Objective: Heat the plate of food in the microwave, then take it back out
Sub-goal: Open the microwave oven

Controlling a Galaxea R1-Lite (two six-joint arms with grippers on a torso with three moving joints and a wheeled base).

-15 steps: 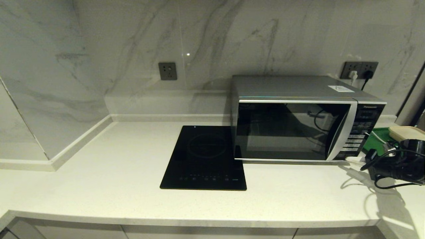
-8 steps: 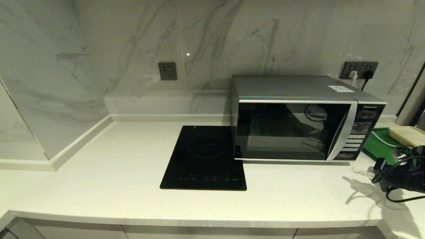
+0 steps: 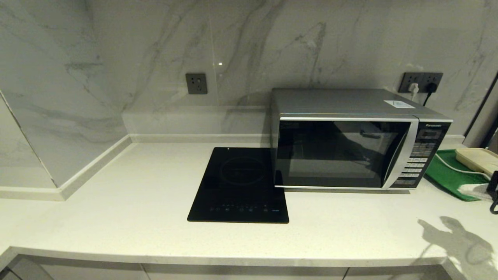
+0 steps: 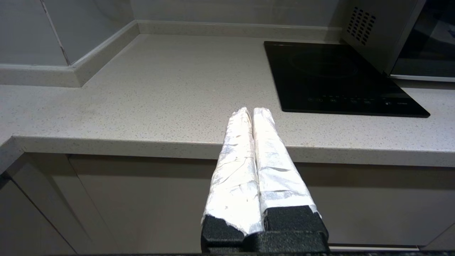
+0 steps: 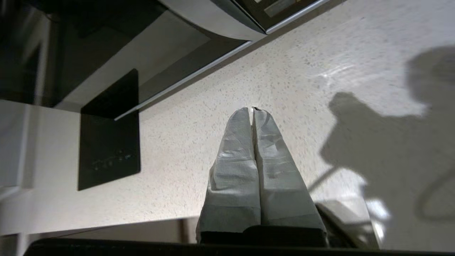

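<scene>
The silver microwave (image 3: 342, 151) stands at the right of the counter with its dark glass door closed. It also shows in the left wrist view (image 4: 376, 32) and the right wrist view (image 5: 142, 46). The lilac plate of food is in none of the views, and nothing of it shows through the door glass. My right gripper (image 5: 251, 108) is shut and empty, hovering over bare counter in front of the microwave's right end. Only a sliver of that arm (image 3: 494, 192) shows in the head view. My left gripper (image 4: 251, 109) is shut and empty, held up by the counter's front edge.
A flat black induction hob (image 3: 241, 182) lies left of the microwave. A green tray (image 3: 451, 175) with a beige lidded box (image 3: 476, 159) sits to the microwave's right. Wall sockets (image 3: 422, 81) with plugs are behind it. A marble wall bounds the counter at the left.
My right arm has drawn back to the right, away from the microwave's button panel, and is almost out of the head view. Its shadow slid right with it.
</scene>
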